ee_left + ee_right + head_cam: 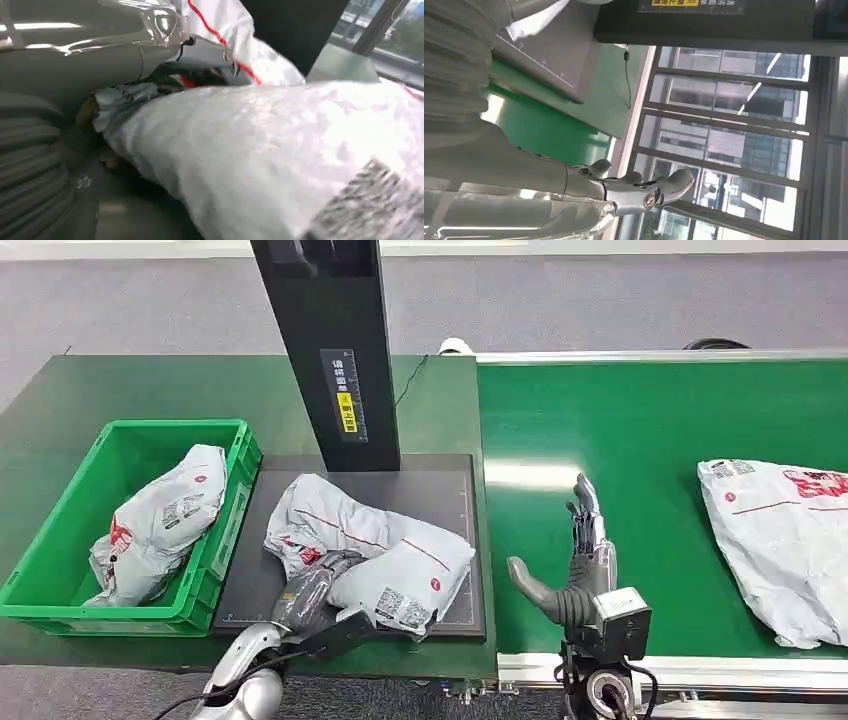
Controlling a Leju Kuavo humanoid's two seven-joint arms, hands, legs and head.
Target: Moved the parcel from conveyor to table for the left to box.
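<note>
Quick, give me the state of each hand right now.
Left hand: fingers closed on the parcel lying on the black pad, gripping it.
Right hand: open, holding nothing, fingers apart above the conveyor.

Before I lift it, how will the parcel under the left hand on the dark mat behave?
The parcel will probably sag: its plastic skin is creased and folded over. The glossy film may slip in the left hand, which grips its edge. It looks soft and unlikely to roll.
</note>
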